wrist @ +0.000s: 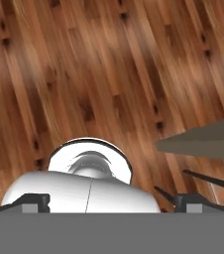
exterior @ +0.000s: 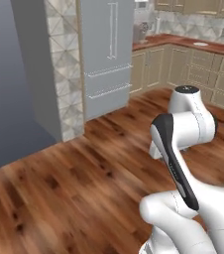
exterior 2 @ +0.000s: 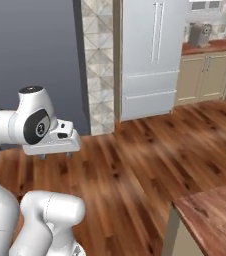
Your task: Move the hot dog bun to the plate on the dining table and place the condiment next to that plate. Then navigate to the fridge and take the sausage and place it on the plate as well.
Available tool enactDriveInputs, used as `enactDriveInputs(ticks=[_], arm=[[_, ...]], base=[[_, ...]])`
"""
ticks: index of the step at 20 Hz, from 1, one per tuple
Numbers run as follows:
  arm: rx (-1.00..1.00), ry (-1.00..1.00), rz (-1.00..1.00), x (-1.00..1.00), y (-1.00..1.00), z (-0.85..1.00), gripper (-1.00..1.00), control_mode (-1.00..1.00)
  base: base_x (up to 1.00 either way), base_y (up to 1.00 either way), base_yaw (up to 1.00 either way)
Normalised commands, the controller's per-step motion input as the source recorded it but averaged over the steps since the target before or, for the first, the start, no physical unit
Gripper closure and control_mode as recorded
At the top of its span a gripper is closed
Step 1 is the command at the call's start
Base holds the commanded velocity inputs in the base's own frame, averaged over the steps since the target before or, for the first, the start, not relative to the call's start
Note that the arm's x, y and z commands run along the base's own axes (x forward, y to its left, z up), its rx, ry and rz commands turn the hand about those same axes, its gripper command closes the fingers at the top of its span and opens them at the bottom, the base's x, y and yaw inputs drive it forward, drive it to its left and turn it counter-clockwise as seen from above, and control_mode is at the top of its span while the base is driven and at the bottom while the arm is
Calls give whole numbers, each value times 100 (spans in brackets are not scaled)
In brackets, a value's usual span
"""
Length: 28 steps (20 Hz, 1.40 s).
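The fridge (exterior: 105, 54) (tall, silver-grey, doors closed) stands against the far wall beside a tiled column (exterior: 64, 69), well apart from the tool (exterior 2: 55, 156), which hangs over the wooden floor (exterior: 74, 183) with its fingers (wrist: 34, 201) spread wide and nothing between them. A corner of the reddish-brown bench (exterior 2: 215, 212) shows at lower right.

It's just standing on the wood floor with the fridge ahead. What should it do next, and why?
Probably drive closer to the fridge. Its doors look shut and floor lies between it and the robot, while the tool is open and empty, tucked near the arm.
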Motion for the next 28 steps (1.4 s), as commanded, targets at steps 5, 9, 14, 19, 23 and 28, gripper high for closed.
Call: enactDriveInputs(ticks=[5, 9, 14, 19, 23, 28], arm=[[0, 0, 0, 0, 0, 0, -100, 100], [0, 0, 0, 0, 0, 0, -100, 100], [0, 0, 0, 0, 0, 0, -100, 100], [0, 0, 0, 0, 0, 0, -100, 100], [0, 0, 0, 0, 0, 0, -100, 100], [0, 0, 0, 0, 0, 0, -100, 100]], base=[[96, 50, -1], [94, 31, -4], [100, 4, -4], [99, -2, -4], [99, -18, -1], [84, -51, 0]])
